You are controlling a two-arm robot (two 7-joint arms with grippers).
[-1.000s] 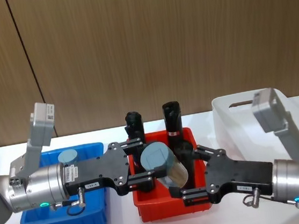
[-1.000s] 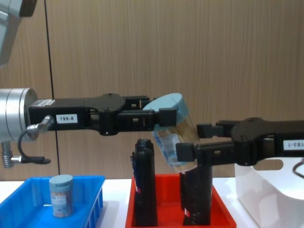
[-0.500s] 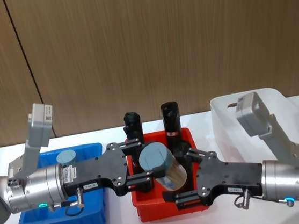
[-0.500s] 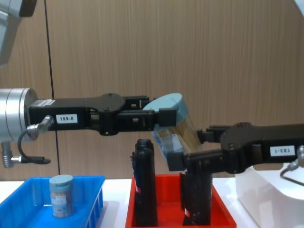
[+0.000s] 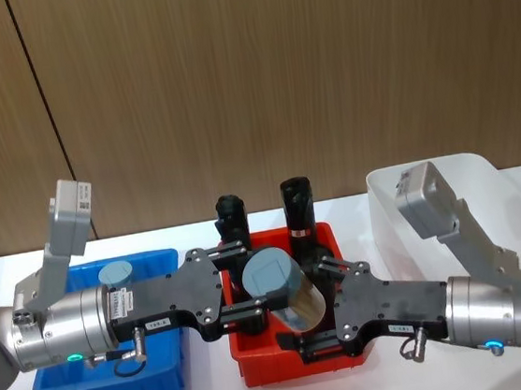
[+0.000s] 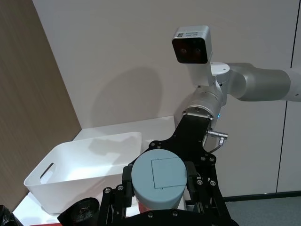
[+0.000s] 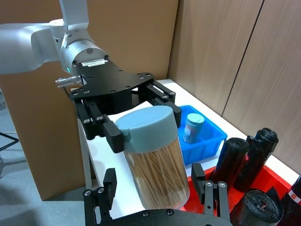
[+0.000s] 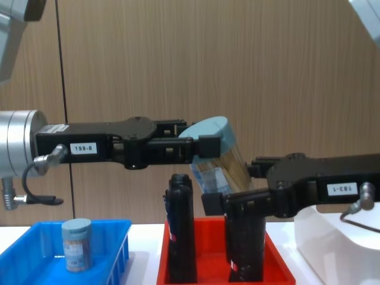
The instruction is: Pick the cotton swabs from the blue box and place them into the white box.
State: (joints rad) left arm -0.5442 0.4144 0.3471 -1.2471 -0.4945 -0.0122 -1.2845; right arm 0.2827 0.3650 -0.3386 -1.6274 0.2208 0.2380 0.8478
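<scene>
Handover in hand, likely: left gripper [image 5: 252, 288] clamped on the lid end of a clear plastic cylinder jar of cotton swabs [image 5: 271, 275], tilted above the red plastic tray [image 5: 261, 364], right gripper [image 5: 313, 307] spread wide, straddling its lower body, not yet closed; best to close squarely before left releases, then swing to the deep white plastic bin [image 5: 483, 168] at 3 o'clock.

Black rolls [image 8: 180, 231] stand near the white box [image 8: 332, 252]
</scene>
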